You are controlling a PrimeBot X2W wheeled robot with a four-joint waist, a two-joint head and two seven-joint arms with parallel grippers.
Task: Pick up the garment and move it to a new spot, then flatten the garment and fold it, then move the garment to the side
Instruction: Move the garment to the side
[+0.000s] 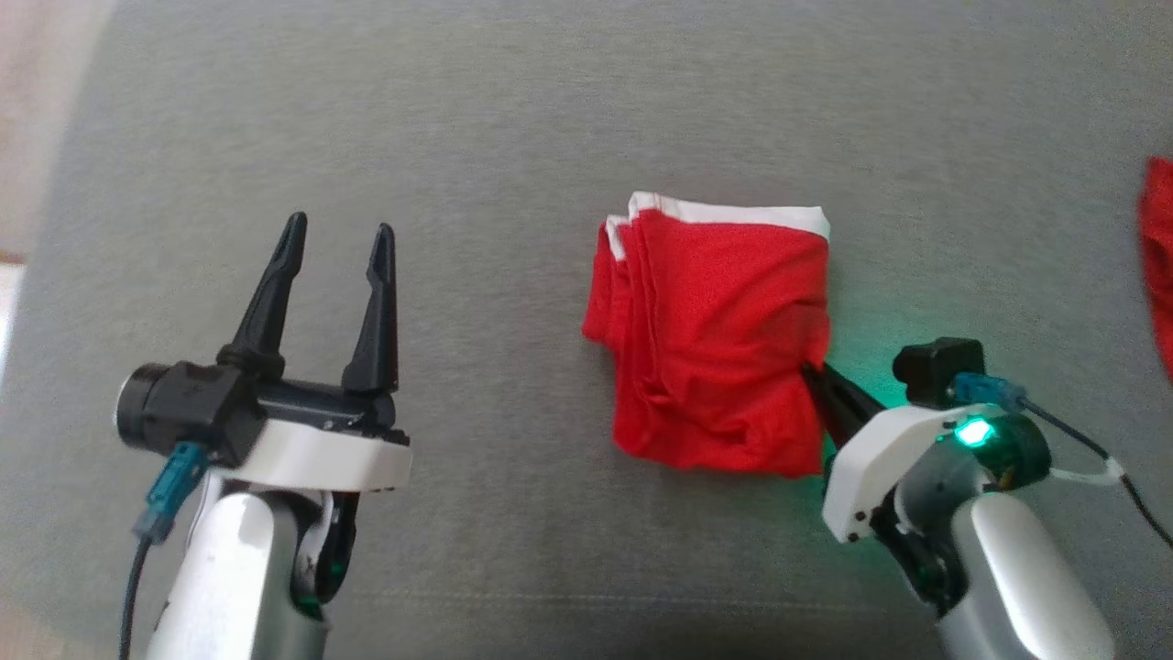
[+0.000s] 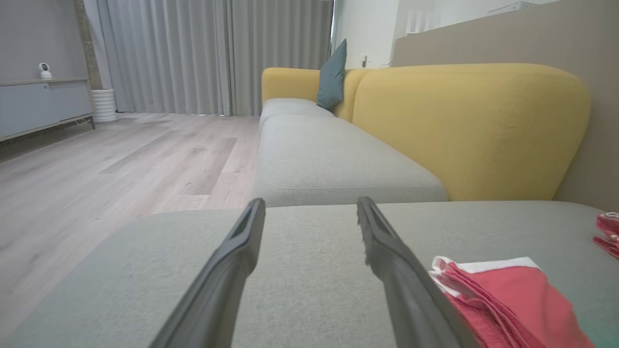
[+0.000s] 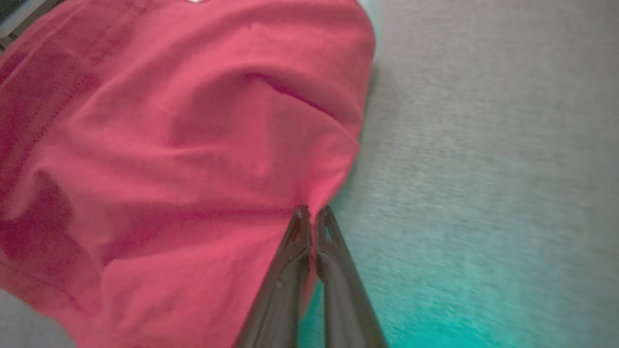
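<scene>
Red garment [image 1: 715, 339] lies folded in a thick bundle on the grey sofa seat [image 1: 550, 110], white hem [image 1: 751, 213] along its 12 o'clock edge. Right gripper [image 3: 312, 215]: fingers pinched tight on a pleat at the bundle's 4 o'clock edge. Left gripper [image 1: 339, 225]: fingers spread wide, holding nothing, well apart at the bundle's 9 o'clock. Cloth looks light, soft and floppy, so a single-point pinch will likely let the layers sag open. Suggest a low drag, or a second hold at 8 o'clock.
</scene>
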